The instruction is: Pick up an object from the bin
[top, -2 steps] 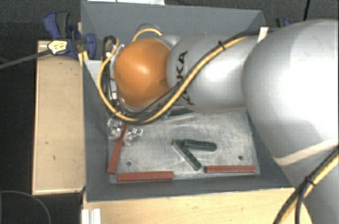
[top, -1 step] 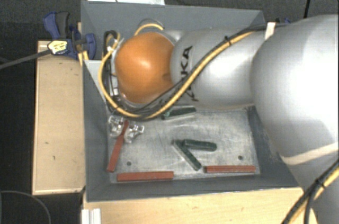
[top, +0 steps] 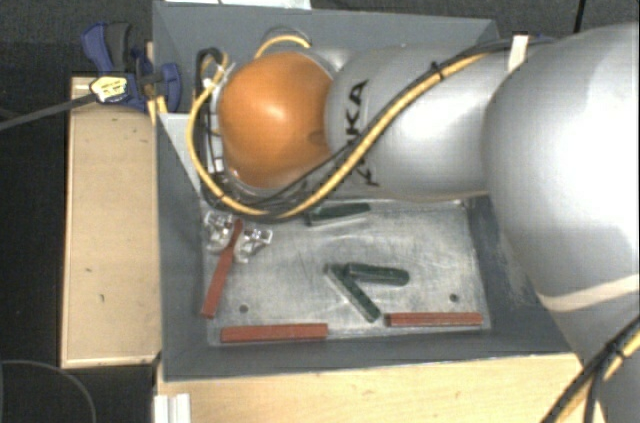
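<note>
Sits low at left wall of grey metal bin (top: 182, 311), hand (top: 236, 235) spread astride upper end of slanted flat red-brown stick (top: 217, 285); dark green sticks to right.

Crossed sticks (top: 372, 275) lie right of the end effector (top: 237, 237).

The arm (top: 560, 161) is cut off by the right side of the picture, far to the right of the orange cover (top: 270, 116). The orange cover and the arm hide the back part of the bin (top: 185, 351), so what lies on the floor under them cannot be seen. Just below the orange cover, the top of the gripper (top: 236, 236) is tucked under it. A red stick (top: 218, 279) leans up to the gripper, and its top end is lost there. Whether the gripper touches it is too small to tell. A dark green stick (top: 338, 211), below and to the right of the orange cover, is partly hidden by the arm.
</note>
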Tool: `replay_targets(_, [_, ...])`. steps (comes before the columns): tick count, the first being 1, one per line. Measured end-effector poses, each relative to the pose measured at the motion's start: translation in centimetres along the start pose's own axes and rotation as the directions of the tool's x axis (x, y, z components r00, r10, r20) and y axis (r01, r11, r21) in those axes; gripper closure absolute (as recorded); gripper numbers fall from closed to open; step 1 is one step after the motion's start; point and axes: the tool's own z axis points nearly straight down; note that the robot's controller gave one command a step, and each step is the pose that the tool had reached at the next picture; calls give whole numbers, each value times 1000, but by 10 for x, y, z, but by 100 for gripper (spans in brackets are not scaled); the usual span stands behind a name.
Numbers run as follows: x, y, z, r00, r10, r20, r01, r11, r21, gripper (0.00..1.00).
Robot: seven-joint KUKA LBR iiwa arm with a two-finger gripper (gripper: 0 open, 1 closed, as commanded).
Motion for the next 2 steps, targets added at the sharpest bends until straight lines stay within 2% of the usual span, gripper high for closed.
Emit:
replay_targets(1, [1, 2, -27, 1000, 7, 0, -7, 1000, -1, 100])
replay_targets(2, [2, 2, -28, 1000, 8, -2, -8, 1000, -3, 100])
